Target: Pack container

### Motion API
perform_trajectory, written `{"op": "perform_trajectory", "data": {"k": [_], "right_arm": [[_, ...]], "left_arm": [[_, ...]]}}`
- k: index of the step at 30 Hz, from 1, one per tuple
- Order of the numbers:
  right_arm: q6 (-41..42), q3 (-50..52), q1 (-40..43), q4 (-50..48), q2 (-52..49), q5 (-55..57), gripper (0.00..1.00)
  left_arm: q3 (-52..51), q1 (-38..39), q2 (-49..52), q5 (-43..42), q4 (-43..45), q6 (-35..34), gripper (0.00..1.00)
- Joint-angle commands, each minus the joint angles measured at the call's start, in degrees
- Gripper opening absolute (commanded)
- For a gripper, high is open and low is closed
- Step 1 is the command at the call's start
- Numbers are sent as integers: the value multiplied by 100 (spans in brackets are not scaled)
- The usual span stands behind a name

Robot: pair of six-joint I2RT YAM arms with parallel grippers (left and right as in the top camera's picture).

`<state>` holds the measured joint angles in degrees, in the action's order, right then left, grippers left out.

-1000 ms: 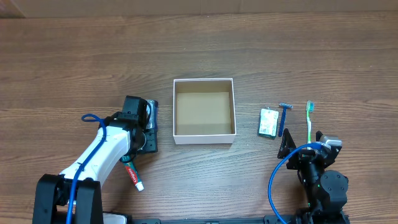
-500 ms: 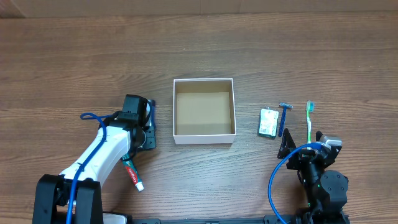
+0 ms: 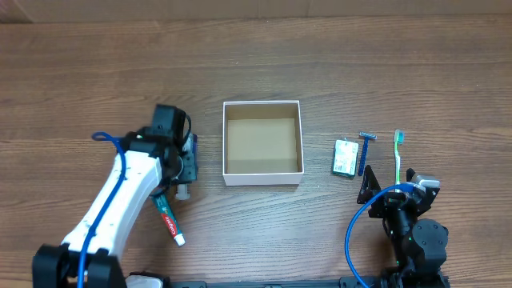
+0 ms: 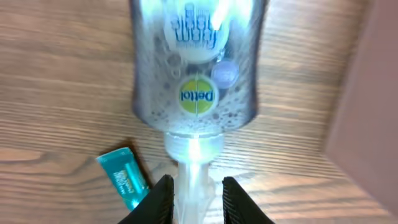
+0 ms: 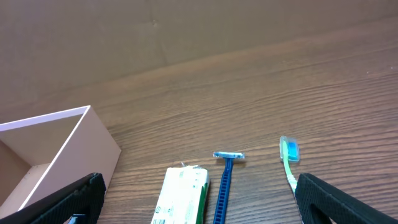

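Brown-floored, white-walled square container, centre frame, holds nothing: packing is judged barely begun. Just left of it, the left gripper pinches a clear Dettol bottle by its white neck. Unpacked: red toothpaste tube, lower left; green toothbrush, blue razor and small green packet, right. At lower right, the right gripper gapes wide, empty.

Box inside: bare cardboard, open from above, thin walls on all four sides.
Left of box: the left gripper pinches the bottle by its neck, just beside the left wall, with only a narrow strip of wood between.
Front left: toothpaste lies partly under the left arm.
Right of box: a bare strip, then pack, razor and toothbrush side by side with slim gaps.
Near side of those three: the right gripper, fingers spread.
Far side: bare wood.
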<state>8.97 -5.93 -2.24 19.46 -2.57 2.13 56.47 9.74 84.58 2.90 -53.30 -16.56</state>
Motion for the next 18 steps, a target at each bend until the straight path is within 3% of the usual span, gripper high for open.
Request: {"op": "perform_trajectory", "data": {"k": [1,3,4,8,9,18], "right_arm": [[-7,9,24,-33,35,37,100],[-7,9,24,-33,35,37,100],[-7,9,24,-33,35,37,100],[-7,9,24,-33,35,37,100],[-7,9,22,-33,35,37,100],[-7,9,24,-33,35,37,100]], "left_arm": [[485,4,-385,-9,-247,-61,26],[474,4,-431,-15,-428,-219,27],[450,4,-417,-11,-514,-267,33],[101,-2,-295,68,-267,-282,78],[-39,-7,-238,68,-57,-284,81],[-341,-39,153,116,1484,-280,82]]}}
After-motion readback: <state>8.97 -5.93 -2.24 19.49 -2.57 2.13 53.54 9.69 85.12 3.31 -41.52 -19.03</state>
